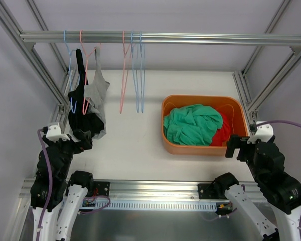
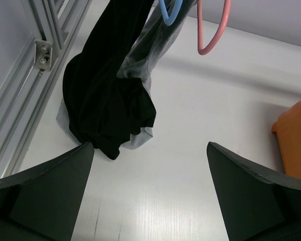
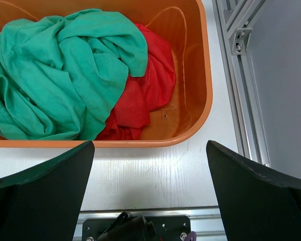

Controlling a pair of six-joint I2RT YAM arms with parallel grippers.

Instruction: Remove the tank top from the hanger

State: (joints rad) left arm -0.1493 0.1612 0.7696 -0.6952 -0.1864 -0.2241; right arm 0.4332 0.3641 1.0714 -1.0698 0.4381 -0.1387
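1. White table [image 1: 140, 150] under a grey aluminium rail [image 1: 190, 38].
2. Black tank top [image 1: 82, 118]: hangs at the rail's left end, against a grey garment [image 1: 98, 90]. Both lower ends are heaped on the table. Which of the blue wire hanger [image 1: 71, 104] and the pink wire hanger [image 1: 85, 106] carries it, I cannot tell. Judged light, limp and liable to snag. Best pinched at the bunched hem or a strap.
3. Orange plastic bin [image 1: 198, 98], right of centre: a crumpled green garment [image 1: 190, 125] fills most of it, with a red garment [image 1: 221, 131] partly beneath.
4. Spare wire hangers [image 1: 138, 75]: bare, mid-rail.
5. Left gripper [image 2: 149, 146]: jaws apart, holding nothing, near the black hem.
6. Right gripper [image 3: 149, 145]: jaws apart, holding nothing, at the bin's near rim.
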